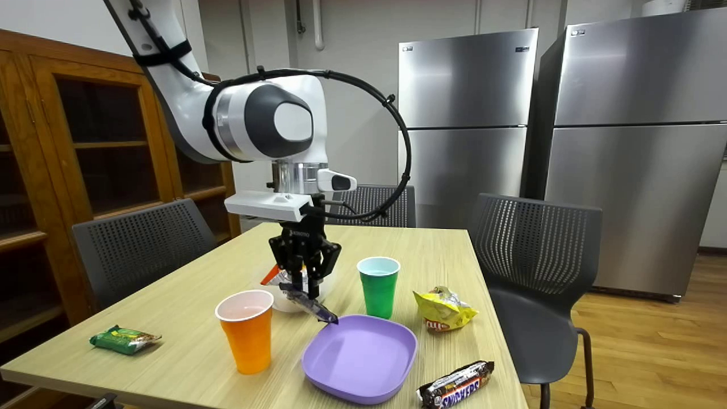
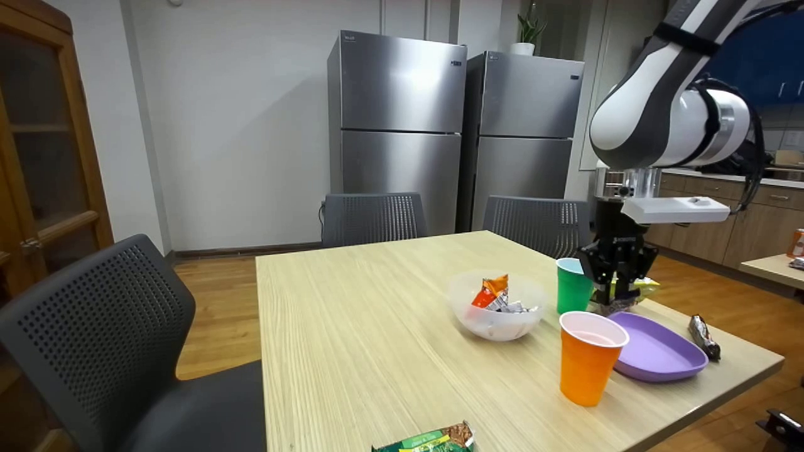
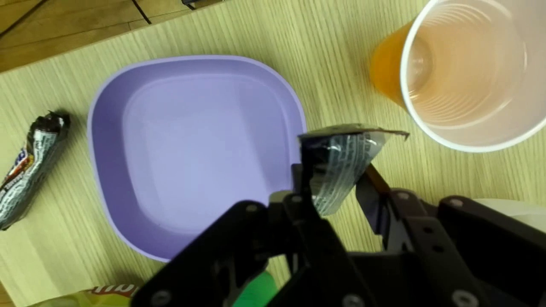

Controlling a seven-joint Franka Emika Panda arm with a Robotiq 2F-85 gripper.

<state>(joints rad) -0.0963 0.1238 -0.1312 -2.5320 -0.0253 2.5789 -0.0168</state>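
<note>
The gripper [image 1: 305, 288] was narrowed on one dark packet [image 3: 341, 166], pinching it from both sides. The packet sat right at the gripper's tip, slanting downwards. In an exterior view its lower end met the outline of the purple plate [image 1: 360, 358], though it could not be told whether the two touched. In the wrist view the packet showed between the plate and the orange cup [image 3: 458, 76], covering a little of the plate's rim.

On the bench [image 2: 364, 326] stood one plate, two cups and one bowl, and three wrapped snacks lay loose. The orange cup was upright near one side of the plate; the green cup [image 1: 379, 292], also upright, was just beside its far edge. The white bowl [image 2: 496, 328], set behind the gripper in an exterior view, contained orange-red and silver wrapping [image 2: 492, 295]; how many packets that made could not be told. Of the loose snacks, one was a crumpled yellow packet [image 1: 444, 309] near the green cup, one was a Snickers bar [image 1: 457, 385] beside the plate, and one was a green packet [image 1: 124, 339], well apart from the gripper and nearer the orange cup.

Around the bench, three chairs [image 1: 537, 255] showed in each exterior view. Two steel refrigerators [image 2: 399, 113] stood behind, seen in both exterior views, and one potted plant [image 2: 531, 30] showed above them.
</note>
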